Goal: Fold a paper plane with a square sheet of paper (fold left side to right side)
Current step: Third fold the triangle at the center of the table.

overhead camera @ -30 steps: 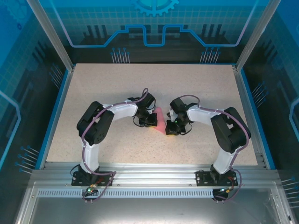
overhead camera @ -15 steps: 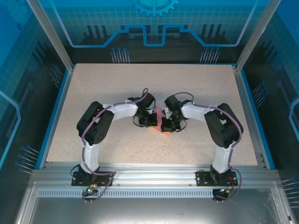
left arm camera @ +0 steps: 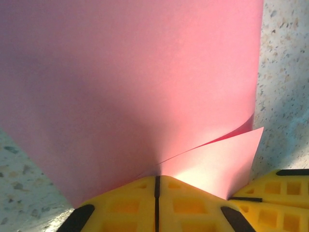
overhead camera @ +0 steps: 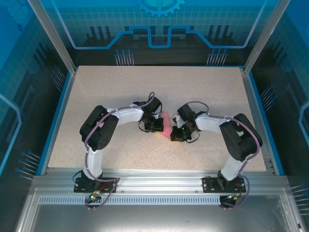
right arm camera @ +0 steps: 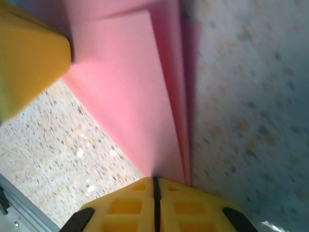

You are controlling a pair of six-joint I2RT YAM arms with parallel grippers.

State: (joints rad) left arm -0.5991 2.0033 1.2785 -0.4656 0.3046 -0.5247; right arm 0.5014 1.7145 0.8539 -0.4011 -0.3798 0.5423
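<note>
The pink-red sheet of paper (overhead camera: 165, 126) lies folded on the table between my two grippers. In the left wrist view the sheet of paper (left arm camera: 130, 82) lies broad and nearly flat with a second layer splaying out low on the right. My left gripper (left arm camera: 157, 177) is shut on its lower edge. In the right wrist view the sheet of paper (right arm camera: 130, 92) shows stacked layers along its right edge, and my right gripper (right arm camera: 155, 179) is shut on its near corner. From above, the left gripper (overhead camera: 157, 126) and right gripper (overhead camera: 175, 134) flank the paper closely.
The speckled table (overhead camera: 120, 92) lies under both arms, bounded by a blue rim (overhead camera: 58, 116) and metal frame posts. The right gripper's yellow fingers (left arm camera: 285, 191) show at the left wrist view's lower right; the left gripper's yellow finger (right arm camera: 29, 63) shows at the right wrist view's upper left.
The right gripper swung left toward the left gripper, then drew back right and slightly nearer. The left arm barely moved. The paper stayed held between them.
</note>
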